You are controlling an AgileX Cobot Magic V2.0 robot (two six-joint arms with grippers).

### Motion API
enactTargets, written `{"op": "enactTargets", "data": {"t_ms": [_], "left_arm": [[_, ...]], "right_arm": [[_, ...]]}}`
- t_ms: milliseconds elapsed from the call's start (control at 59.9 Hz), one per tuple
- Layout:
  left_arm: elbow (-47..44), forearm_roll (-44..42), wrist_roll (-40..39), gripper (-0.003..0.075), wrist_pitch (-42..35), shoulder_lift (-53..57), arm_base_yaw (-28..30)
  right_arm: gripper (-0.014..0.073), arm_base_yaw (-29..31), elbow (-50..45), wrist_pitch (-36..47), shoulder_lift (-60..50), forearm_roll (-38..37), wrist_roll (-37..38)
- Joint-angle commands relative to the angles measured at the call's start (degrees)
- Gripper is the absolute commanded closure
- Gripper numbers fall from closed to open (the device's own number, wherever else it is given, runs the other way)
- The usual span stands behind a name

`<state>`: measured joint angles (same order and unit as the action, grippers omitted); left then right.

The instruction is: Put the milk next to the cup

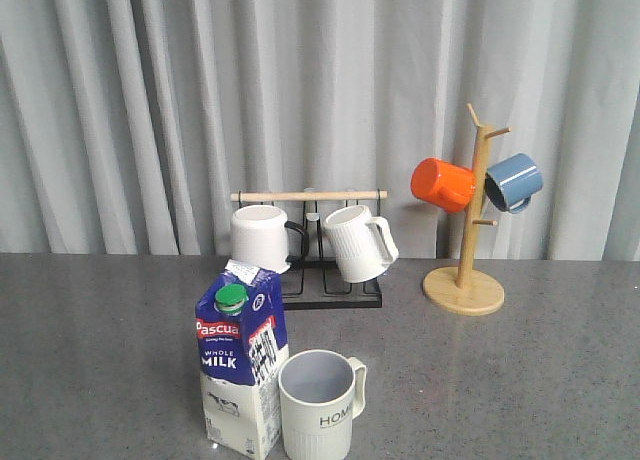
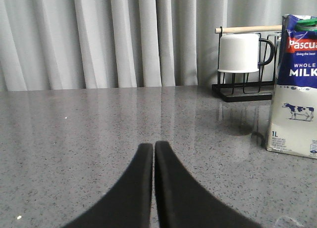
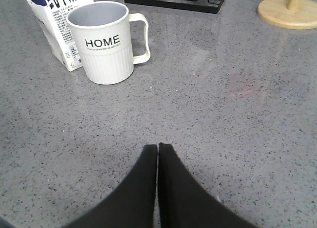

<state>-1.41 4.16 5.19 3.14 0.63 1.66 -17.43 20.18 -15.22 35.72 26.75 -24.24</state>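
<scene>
Grey curtains back a speckled grey table. The milk stands upright just beside the cup, seemingly placed. Both the left gripper and right gripper are clenched, empty; any retreat should stay clear of the carton.

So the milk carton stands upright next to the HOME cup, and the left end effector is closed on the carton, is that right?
Not quite. The milk carton does stand upright next to the HOME cup, but the left end effector is closed on nothing. The left wrist view shows its fingers together over bare table, apart from the carton.
</scene>
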Motion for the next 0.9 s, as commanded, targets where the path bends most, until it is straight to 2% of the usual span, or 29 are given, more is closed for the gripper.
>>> {"op": "enactTargets", "data": {"t_ms": [0,885], "left_arm": [[-1.24,0.07,-0.07,0.0727,-4.11,0.76,0.1],[-1.24,0.07,-0.07,0.0727,-3.78,0.76,0.1]], "right_arm": [[0.0599,0.03,1.74,3.37,0.03,0.42,0.17],[0.0599,0.03,1.74,4.17,0.03,0.05,-0.1]]}}
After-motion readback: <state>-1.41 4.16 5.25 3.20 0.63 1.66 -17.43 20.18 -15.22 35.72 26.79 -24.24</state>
